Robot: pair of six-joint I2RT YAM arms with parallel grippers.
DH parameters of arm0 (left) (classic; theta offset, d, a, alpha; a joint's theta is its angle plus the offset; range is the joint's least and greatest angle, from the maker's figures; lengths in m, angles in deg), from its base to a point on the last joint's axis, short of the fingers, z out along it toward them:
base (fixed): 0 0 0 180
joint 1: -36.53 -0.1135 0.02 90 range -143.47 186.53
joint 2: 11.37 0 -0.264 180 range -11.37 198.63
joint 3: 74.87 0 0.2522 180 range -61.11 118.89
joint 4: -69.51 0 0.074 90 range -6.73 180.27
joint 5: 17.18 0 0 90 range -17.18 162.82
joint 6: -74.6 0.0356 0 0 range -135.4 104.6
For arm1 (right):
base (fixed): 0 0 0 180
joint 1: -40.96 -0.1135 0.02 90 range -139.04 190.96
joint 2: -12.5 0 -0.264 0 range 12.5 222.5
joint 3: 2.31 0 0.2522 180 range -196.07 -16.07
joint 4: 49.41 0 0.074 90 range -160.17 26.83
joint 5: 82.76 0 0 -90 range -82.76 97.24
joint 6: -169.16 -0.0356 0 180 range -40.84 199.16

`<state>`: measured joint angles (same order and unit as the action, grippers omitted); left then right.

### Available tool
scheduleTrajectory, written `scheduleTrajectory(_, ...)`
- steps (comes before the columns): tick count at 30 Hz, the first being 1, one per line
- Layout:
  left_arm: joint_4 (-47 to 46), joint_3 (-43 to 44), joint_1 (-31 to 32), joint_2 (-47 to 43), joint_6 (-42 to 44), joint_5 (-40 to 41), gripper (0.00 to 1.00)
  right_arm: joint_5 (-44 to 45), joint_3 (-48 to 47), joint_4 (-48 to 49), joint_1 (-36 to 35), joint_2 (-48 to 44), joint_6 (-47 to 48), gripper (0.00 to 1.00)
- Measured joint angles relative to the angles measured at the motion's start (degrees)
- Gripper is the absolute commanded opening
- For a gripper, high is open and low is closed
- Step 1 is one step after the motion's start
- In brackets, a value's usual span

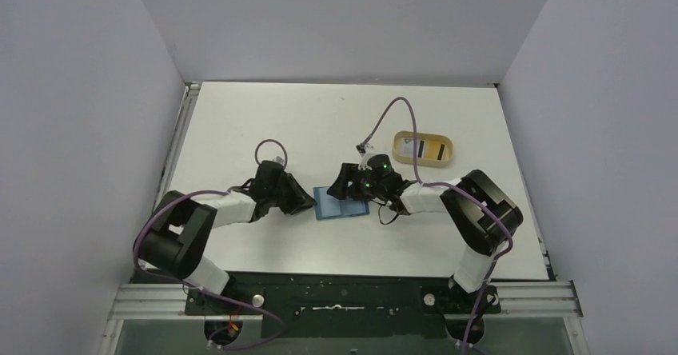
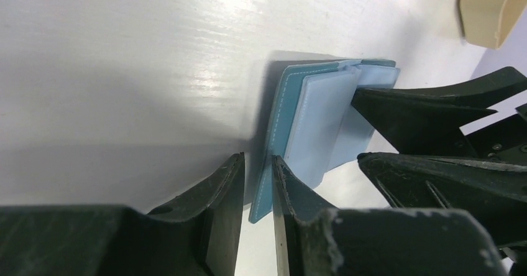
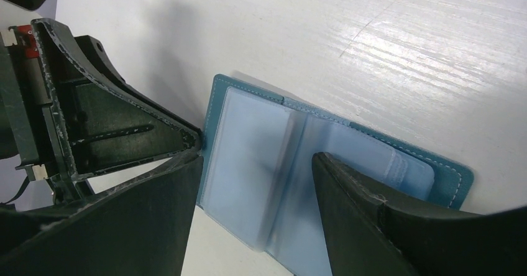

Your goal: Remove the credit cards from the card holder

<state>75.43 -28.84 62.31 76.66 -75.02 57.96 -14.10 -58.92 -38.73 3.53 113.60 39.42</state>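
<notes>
The teal-blue card holder [image 1: 342, 203] lies open on the table between my two grippers, its clear sleeves [image 3: 248, 158] facing up. No card shows plainly inside the sleeves. My left gripper [image 2: 258, 164] is slightly open at the holder's left cover edge [image 2: 279, 120]. My right gripper [image 3: 258, 156] is open over the sleeves, one finger [image 3: 348, 189] on the right page. A pale credit card with black stripes [image 1: 428, 149] lies in the tan tray [image 1: 400, 143].
The tan rounded tray stands behind and to the right of the right gripper, and its corner shows in the left wrist view [image 2: 491, 9]. The right arm's cable [image 1: 396, 111] loops above the table. Grey walls close in on the table on three sides.
</notes>
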Motion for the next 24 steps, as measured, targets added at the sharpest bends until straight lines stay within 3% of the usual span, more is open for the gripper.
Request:
scheduleTrajectory(5,-8.50,-1.86,-0.02,3.45,-4.26,-3.15,0.21,-0.04,0.00,-0.02,0.00,0.00,0.02,0.68)
scheduleTrajectory(11,-15.91,-3.63,-0.28,6.36,-8.33,-5.77,0.04,0.00,0.00,-0.02,0.02,0.00,0.04,0.68)
scheduleTrajectory(24,-14.95,-3.85,-1.31,3.34,-7.45,-6.08,0.08,-0.81,0.00,0.61,0.00,0.39,0.02,0.68)
